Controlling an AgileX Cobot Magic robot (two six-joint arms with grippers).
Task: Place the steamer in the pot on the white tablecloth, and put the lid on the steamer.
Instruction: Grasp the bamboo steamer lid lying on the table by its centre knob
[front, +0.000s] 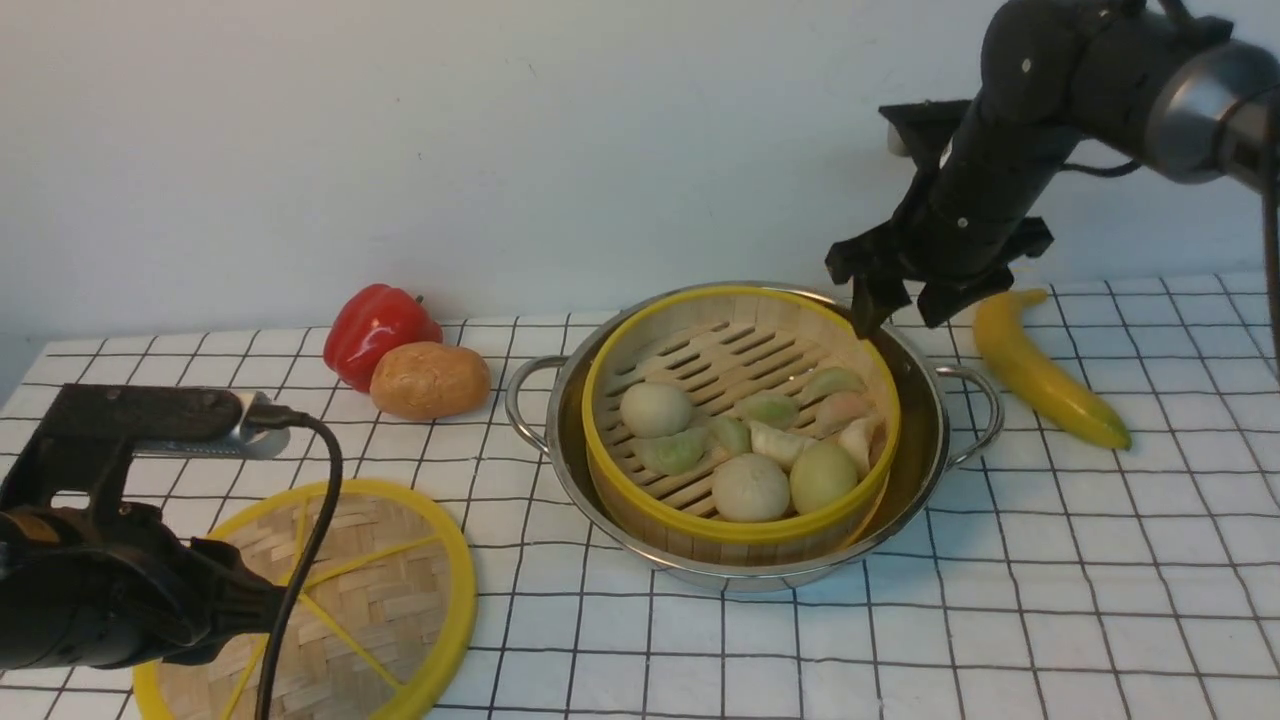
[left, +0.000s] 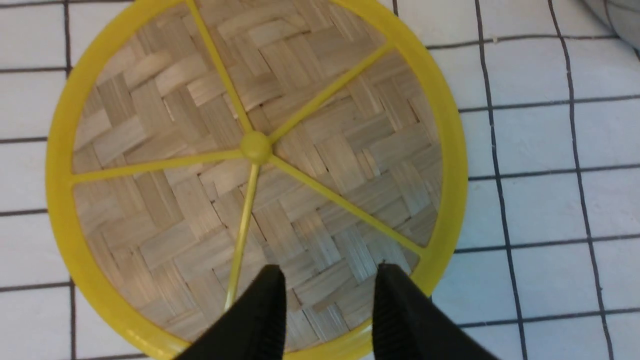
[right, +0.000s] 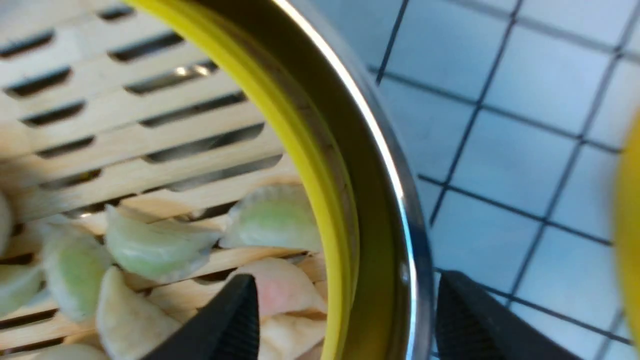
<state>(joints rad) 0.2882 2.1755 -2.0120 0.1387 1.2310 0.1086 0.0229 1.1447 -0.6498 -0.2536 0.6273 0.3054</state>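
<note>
Over in the middle of the white tablecloth (front: 1050, 600), the steamer (front: 740, 530) is sitting inside the pot (front: 920, 440), with dumplings (front: 770, 440) and buns (front: 750, 487) on its slats. The right gripper (front: 902, 318) hangs over the far right rim with its jaws wide apart, one finger over the steamer and the other outside the pot wall, gripping nothing. The lid (front: 390, 590) lies flat on the cloth at the near left, well apart from the pot. The left gripper (left: 330, 272) hovers above the lid, jaws spread, nothing held. A red pepper (front: 375, 330) and potato (front: 430, 380) sit far left; a banana (front: 1040, 370) lies right of the pot.
</note>
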